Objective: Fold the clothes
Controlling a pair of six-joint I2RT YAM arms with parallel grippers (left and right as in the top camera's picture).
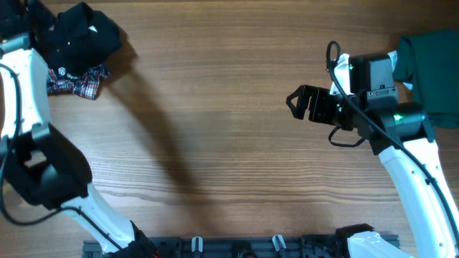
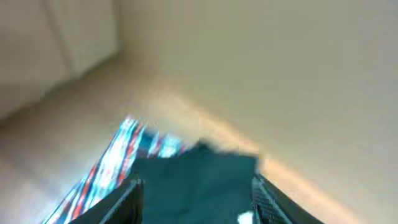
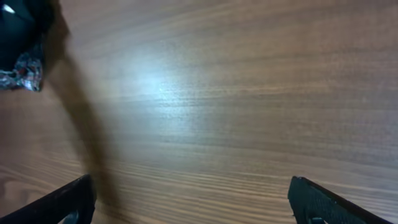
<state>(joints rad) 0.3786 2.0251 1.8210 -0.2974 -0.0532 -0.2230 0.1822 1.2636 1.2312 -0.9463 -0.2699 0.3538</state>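
Overhead: black shirt (image 1: 79, 32) crumpled over plaid garment (image 1: 84, 82) beside my left gripper (image 2: 196, 190) — grip unclear; right gripper (image 3: 196, 202) spread — folding looks unstarted.

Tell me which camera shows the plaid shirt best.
Overhead: the plaid shirt lies sharp at top left, partly under the black shirt. Left wrist shows a blurred edge; right wrist only a small scrap.

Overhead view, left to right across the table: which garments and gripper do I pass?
black shirt → right gripper → dark green garment. The plaid garment lies partly under the black shirt, so it is left out.
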